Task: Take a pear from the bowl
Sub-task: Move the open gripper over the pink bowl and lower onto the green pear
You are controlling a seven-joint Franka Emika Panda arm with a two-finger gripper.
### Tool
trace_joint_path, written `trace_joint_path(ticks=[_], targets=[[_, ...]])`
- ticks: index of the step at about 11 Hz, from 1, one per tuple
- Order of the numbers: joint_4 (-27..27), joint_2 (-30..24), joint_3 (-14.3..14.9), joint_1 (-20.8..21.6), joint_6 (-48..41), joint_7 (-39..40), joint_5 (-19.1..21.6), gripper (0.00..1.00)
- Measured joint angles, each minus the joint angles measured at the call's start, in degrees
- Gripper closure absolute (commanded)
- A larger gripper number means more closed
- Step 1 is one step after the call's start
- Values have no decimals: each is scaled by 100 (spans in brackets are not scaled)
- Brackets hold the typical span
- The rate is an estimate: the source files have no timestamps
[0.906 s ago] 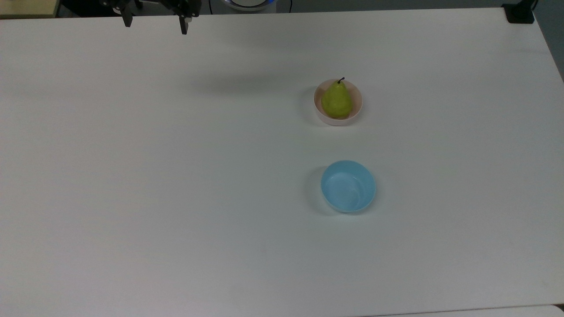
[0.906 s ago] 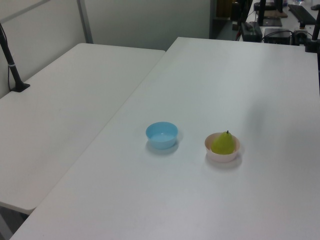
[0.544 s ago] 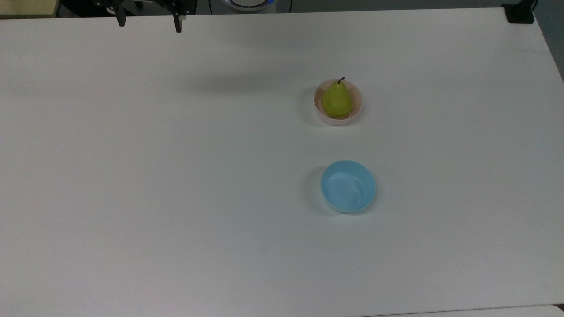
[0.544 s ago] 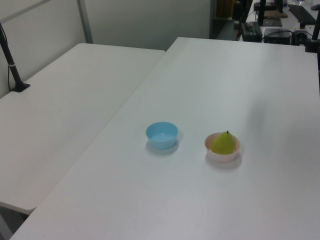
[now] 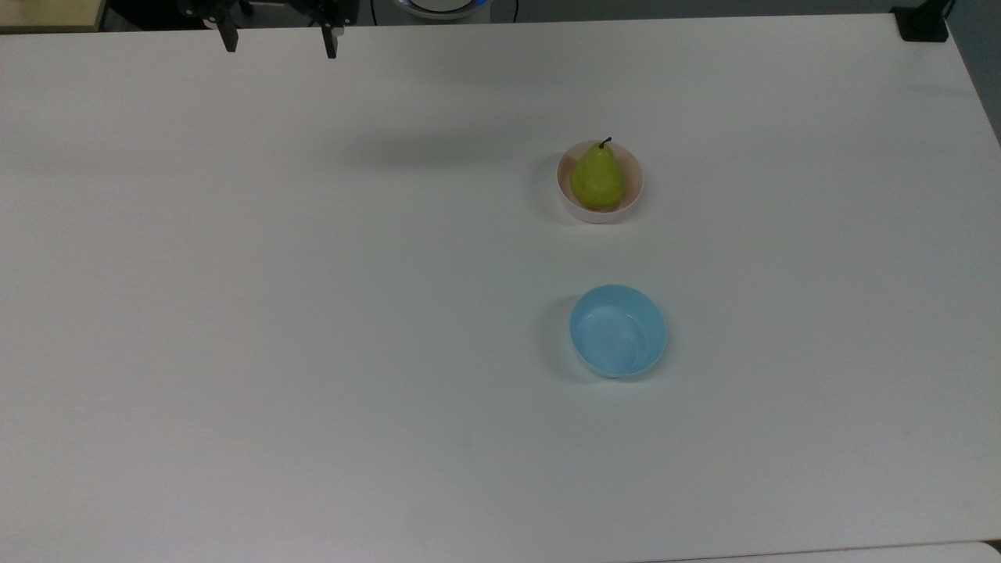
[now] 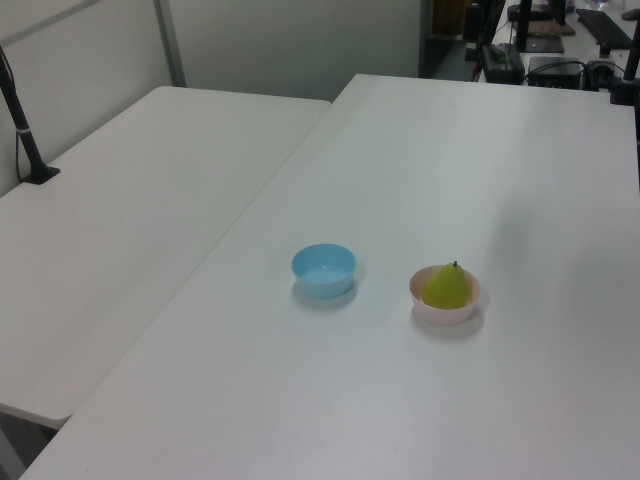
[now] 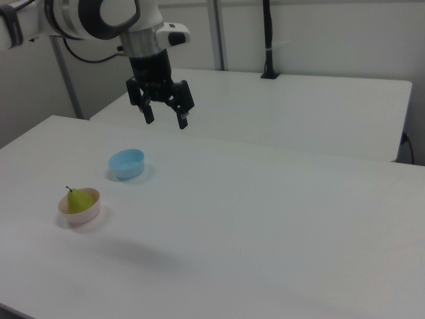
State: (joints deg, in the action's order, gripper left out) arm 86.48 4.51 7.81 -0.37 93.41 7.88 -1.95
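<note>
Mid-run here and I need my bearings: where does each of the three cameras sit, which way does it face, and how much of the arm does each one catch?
Top view: high above, looking down on the table; the open gripper hangs at the upper edge, far from the pear in the pink bowl.
Left view: raised at one end of the table, with the blue bowl on the left view's left of the pear.
Right view: raised, from the opposite side, showing arm and gripper aloft.
All three share both bowls.

The gripper (image 5: 279, 43) has slid slightly toward the top view's right since half a second ago. That undoes its earlier leftward drift.
</note>
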Motion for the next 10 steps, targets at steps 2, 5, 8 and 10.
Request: trace_joint_path(ticks=[2,5,8,10], targets=[[4,2,-29,17,0,1,70,0],[92,123,-53,378,0,11,81,0],[245,489,-221,881,0,-30,97,0],[382,705,-277,1305,2,-42,100,0]])
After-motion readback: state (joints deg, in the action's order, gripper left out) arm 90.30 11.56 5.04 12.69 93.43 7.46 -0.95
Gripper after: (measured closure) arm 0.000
